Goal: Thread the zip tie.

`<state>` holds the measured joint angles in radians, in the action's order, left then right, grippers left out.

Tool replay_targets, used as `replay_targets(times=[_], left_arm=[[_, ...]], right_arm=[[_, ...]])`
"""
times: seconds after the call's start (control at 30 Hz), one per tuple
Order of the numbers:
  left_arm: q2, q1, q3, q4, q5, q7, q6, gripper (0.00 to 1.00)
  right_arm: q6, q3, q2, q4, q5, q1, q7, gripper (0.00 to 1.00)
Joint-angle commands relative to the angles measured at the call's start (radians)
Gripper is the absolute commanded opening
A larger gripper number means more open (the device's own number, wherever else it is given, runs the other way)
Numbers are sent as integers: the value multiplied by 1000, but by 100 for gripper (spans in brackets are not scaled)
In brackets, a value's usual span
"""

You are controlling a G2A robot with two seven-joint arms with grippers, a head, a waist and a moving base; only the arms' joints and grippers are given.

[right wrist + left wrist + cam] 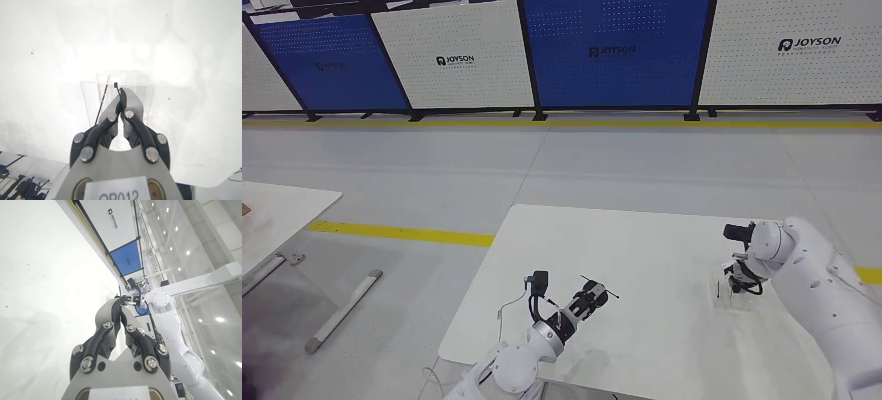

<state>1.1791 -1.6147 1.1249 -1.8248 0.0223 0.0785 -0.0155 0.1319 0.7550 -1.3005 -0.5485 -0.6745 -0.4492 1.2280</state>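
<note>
Jaws of left gripper (pixel 594 294) clamp a tie (pixel 611 293), long axis 10-to-4; right gripper (pixel 121 91), at 3 o'clock and well apart, clamps second tie (pixel 115 84) near its head

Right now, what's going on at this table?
The right gripper has its fingers shut on a black zip tie, head end sticking out, over a clear stand on the white table. The left gripper, well apart, is shut on a thin black strip. Nothing looks threaded yet.
</note>
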Motion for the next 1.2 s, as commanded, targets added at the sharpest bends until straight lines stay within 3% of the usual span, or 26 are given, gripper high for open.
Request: replay_targets(times=[0.0, 0.2, 0.5, 1.17], left_arm=[[0, 0, 0, 0, 0, 0, 0, 0], [0, 0, 0, 0, 0, 0, 0, 0], [0, 0, 0, 0, 0, 0, 0, 0], [0, 0, 0, 0, 0, 0, 0, 0]], right_arm=[[3, 15, 14, -43, -9, -17, 13, 0], [38, 83, 59, -192, -22, -83, -1, 0], [61, 333, 162, -538, 8, -323, -133, 0], [61, 340, 165, -550, 7, -332, -133, 0]])
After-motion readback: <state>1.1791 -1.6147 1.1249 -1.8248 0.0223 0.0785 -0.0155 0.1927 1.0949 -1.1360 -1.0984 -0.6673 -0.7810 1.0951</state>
